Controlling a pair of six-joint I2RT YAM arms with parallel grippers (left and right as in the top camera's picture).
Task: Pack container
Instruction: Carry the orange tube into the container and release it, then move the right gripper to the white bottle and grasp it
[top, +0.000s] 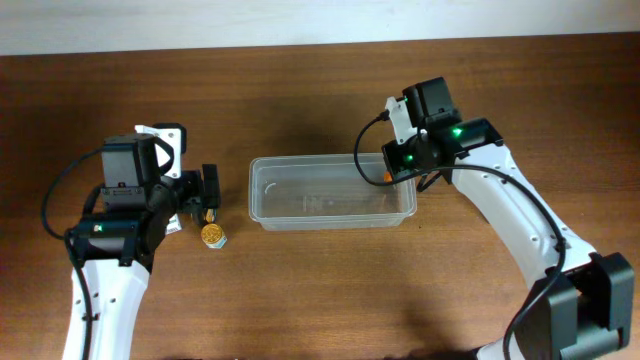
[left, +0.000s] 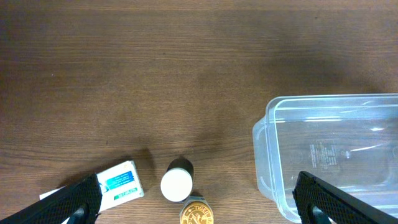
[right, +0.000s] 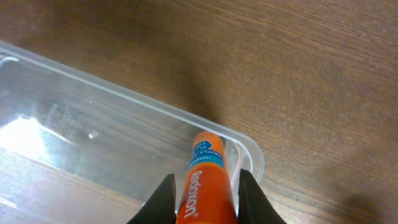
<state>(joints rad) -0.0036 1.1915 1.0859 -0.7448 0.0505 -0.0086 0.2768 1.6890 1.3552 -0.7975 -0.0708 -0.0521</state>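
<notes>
The clear plastic container (top: 333, 224) lies on the wooden table between the arms. It also shows in the left wrist view (left: 261, 134) and the right wrist view (right: 124, 99). My right gripper (right: 205, 193) is shut on an orange Redoxon tube (right: 205, 168), whose far end points into the container's right corner. In the overhead view this gripper (top: 393, 172) hangs over the container's right end. My left gripper (left: 199, 202) is open and empty, above a white-capped bottle (left: 176, 184), a gold-lidded jar (left: 196, 214) and a small white box with a blue label (left: 121, 183).
The bottle, the gold-lidded jar (top: 213, 236) and the box lie close together just left of the container. Bare wooden tabletop lies behind and in front of the container. The far table edge runs along the top of the overhead view.
</notes>
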